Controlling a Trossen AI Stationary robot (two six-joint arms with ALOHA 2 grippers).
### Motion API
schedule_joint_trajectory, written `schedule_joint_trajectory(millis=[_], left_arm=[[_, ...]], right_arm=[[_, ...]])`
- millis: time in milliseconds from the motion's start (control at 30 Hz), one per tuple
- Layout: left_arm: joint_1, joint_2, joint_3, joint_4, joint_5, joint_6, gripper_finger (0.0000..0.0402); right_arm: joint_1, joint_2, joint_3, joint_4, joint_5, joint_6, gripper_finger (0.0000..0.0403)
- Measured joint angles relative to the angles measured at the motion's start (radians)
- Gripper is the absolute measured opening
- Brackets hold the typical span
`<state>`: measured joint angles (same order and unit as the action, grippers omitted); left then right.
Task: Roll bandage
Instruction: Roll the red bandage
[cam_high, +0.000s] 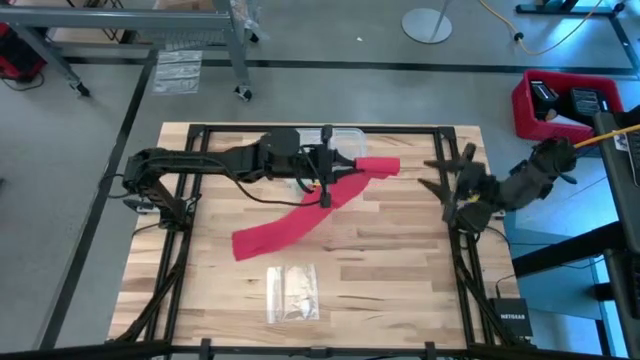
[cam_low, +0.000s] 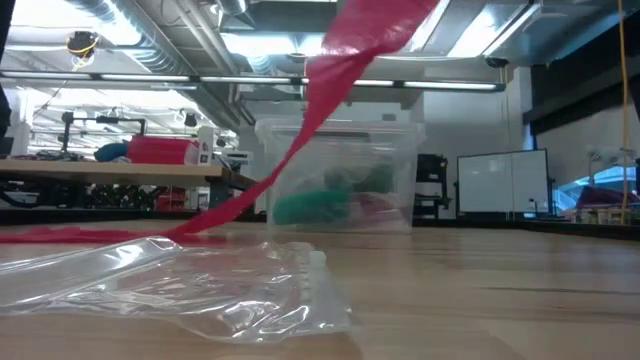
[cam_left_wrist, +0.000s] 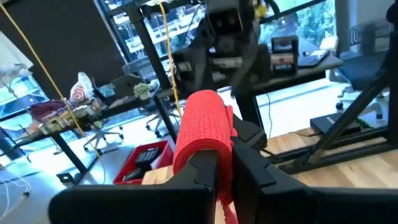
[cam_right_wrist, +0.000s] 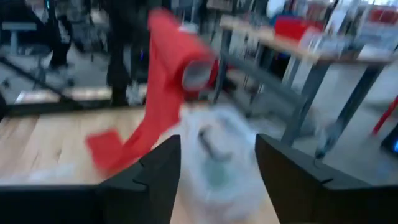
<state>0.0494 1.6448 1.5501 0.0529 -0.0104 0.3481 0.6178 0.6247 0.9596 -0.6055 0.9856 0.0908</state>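
The red bandage (cam_high: 300, 220) is partly rolled. Its short roll (cam_high: 377, 166) is held up by my left gripper (cam_high: 345, 168), which is shut on it above the table's far middle. The loose strip (cam_low: 300, 140) hangs down from the roll, and its free end (cam_high: 262, 240) lies flat on the wooden table. In the left wrist view the roll (cam_left_wrist: 202, 124) sticks out past my fingers. My right gripper (cam_high: 440, 175) is open and empty at the table's right side, facing the roll (cam_right_wrist: 193, 71). My left gripper pinches the bandage's rolled end (cam_left_wrist: 205, 146) between its two fingers (cam_left_wrist: 202, 171). The fingers come level from the table's left, and the roll sticks out past their tips toward the right. The roll is lifted clear; the strip hangs slack below it, with its far end on the table.
A clear plastic box (cam_high: 338, 135) holding green and red things (cam_low: 320, 205) stands at the table's far edge, just behind the roll. A small clear plastic bag (cam_high: 292, 292) lies near the front edge. Black frame rails (cam_high: 190, 220) run along both table sides.
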Motion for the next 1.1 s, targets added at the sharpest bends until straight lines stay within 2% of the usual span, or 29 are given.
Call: schedule_joint_trajectory(millis=[133,333,433,767,1100], left_arm=[[0.014,0.002,-0.002,0.001,0.003,-0.008,0.0016],[0.023,0.001,-0.002,0.013,0.007,-0.042,0.0016],[0.020,0.001,-0.002,0.016,0.052,-0.051,0.0016],[-0.002,0.001,-0.002,0.018,0.077,-0.051,0.0017],[-0.019,-0.003,-0.002,0.049,0.081,-0.049,0.0017]], right_arm=[[-0.074,-0.018,-0.005,0.095,-0.078,-0.178,0.0208],[-0.168,0.015,-0.008,0.135,-0.200,-0.235,0.0194],[-0.203,0.038,-0.008,0.193,-0.244,-0.299,0.0187],[-0.274,0.061,-0.008,0.309,-0.397,-0.388,0.0170],[-0.273,0.080,-0.008,0.301,-0.393,-0.454,0.0170]])
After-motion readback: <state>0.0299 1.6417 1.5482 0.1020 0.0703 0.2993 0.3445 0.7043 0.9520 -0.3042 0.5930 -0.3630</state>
